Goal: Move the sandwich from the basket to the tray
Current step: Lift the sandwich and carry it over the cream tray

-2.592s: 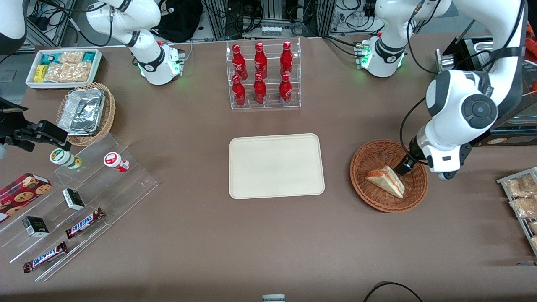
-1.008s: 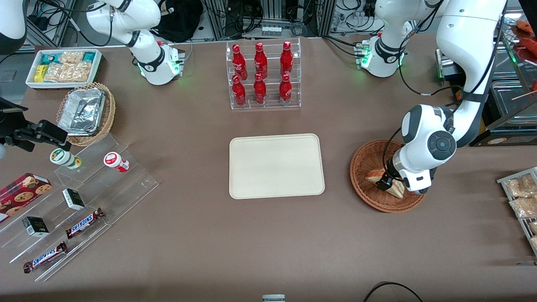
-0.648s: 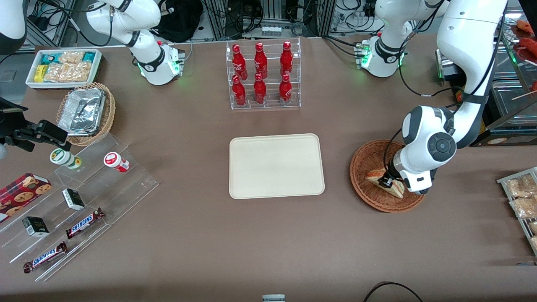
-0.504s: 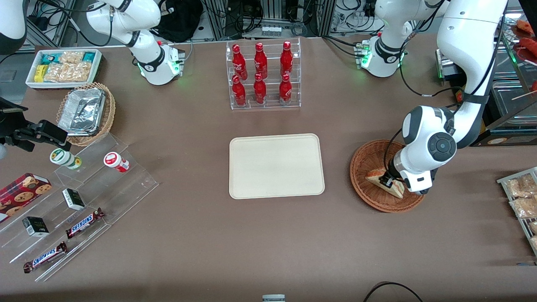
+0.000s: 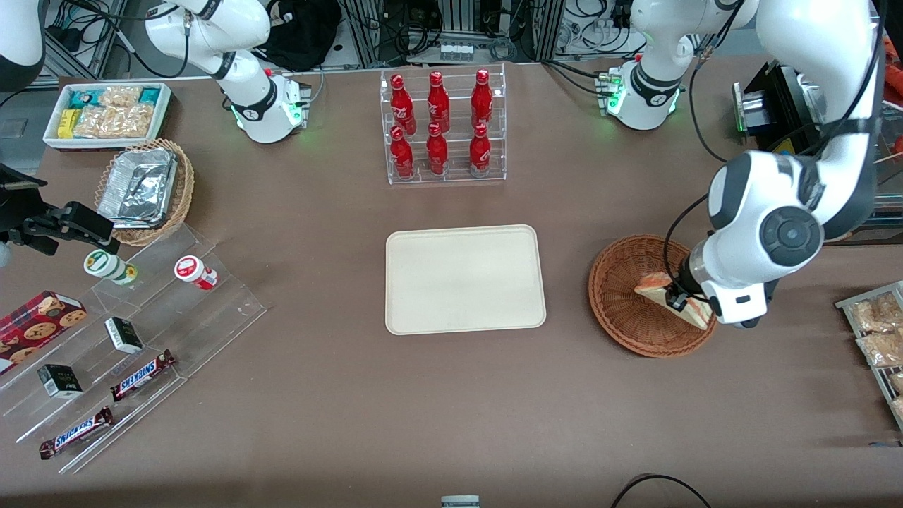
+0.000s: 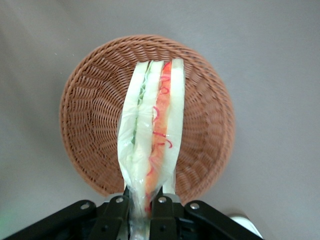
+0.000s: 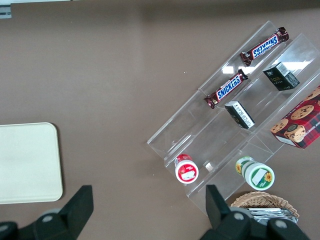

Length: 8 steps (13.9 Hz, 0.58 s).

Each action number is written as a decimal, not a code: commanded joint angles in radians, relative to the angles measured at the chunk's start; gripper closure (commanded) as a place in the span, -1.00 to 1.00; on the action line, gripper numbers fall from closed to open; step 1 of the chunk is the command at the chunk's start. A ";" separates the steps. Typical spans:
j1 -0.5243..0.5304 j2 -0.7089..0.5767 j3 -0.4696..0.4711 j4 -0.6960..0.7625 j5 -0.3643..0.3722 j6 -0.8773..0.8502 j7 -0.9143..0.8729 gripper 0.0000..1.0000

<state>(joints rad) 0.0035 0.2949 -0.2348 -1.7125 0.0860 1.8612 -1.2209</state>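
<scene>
A brown surface (image 5: 338,395) carries the scene, with the cream tray (image 5: 465,279) lying flat at its middle, its long sides running toward either arm's end. Toward the working arm's end sits the round wicker basket (image 5: 621,317), just apart from the tray. The left arm's gripper (image 5: 679,299) hangs over the basket, its fingers (image 6: 116,214) pressed onto one end of the sandwich (image 5: 670,300), pinching it. The wedge is lifted above the basket's bowl; in the wrist view its long axis runs straight out from the gripper, its bread slices on edge with green and orange-red filling layers showing between them. Farther from the front camera than the tray, a clear rack holds six red bottles (image 5: 437,127); their labels are too small to read. Toward the parked arm's end, two bars (image 5: 142,374) on clear steps read "SNICKERS".
</scene>
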 commanded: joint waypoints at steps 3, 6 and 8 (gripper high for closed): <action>-0.169 0.020 -0.006 0.145 0.017 -0.096 -0.006 0.80; -0.293 0.035 -0.008 0.145 0.015 -0.091 0.046 0.81; -0.390 0.090 -0.008 0.154 0.011 -0.065 0.096 0.81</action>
<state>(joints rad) -0.3077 0.3236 -0.2530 -1.5949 0.0880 1.7925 -1.1751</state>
